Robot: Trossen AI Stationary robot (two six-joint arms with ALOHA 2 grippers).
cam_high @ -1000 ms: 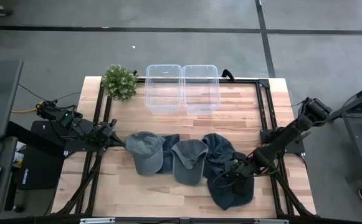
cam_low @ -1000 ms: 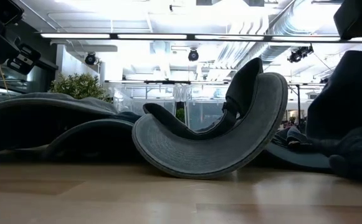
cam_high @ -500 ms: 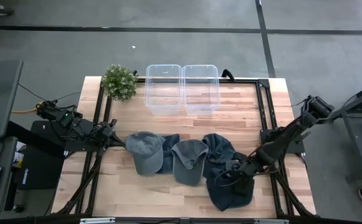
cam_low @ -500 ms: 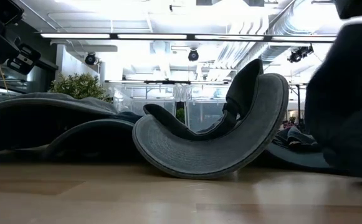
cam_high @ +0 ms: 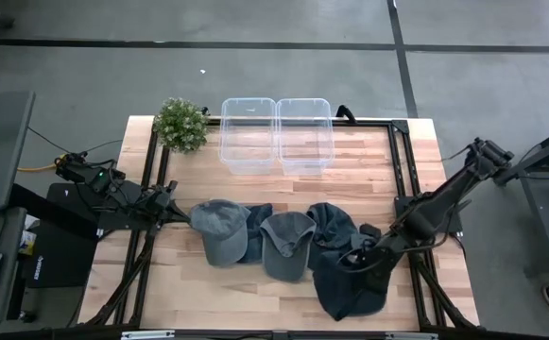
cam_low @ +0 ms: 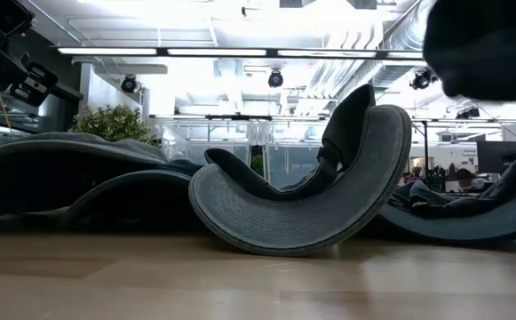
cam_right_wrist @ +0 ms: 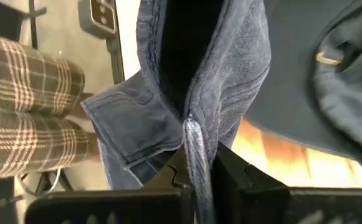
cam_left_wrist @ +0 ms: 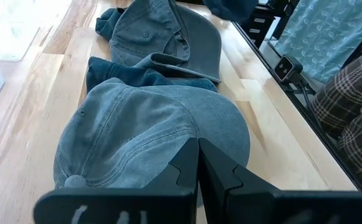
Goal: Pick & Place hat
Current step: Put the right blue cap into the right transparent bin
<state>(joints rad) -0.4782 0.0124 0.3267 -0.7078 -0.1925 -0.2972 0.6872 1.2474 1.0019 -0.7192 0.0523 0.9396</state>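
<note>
My right gripper (cam_right_wrist: 196, 163) is clamped on a thin fold of the dark navy hat (cam_high: 350, 283) at the table's (cam_high: 255, 302) right front, and that narrow pinch could slip, dropping the hat short of the 2 clear bins (cam_high: 276, 135).

The wooden table (cam_high: 368, 161) carries a row of denim caps (cam_high: 283, 247) lying across its middle, two clear plastic bins (cam_high: 276, 135) standing side by side at its far edge, and a small green plant (cam_high: 180, 125) beside the left bin.
</note>
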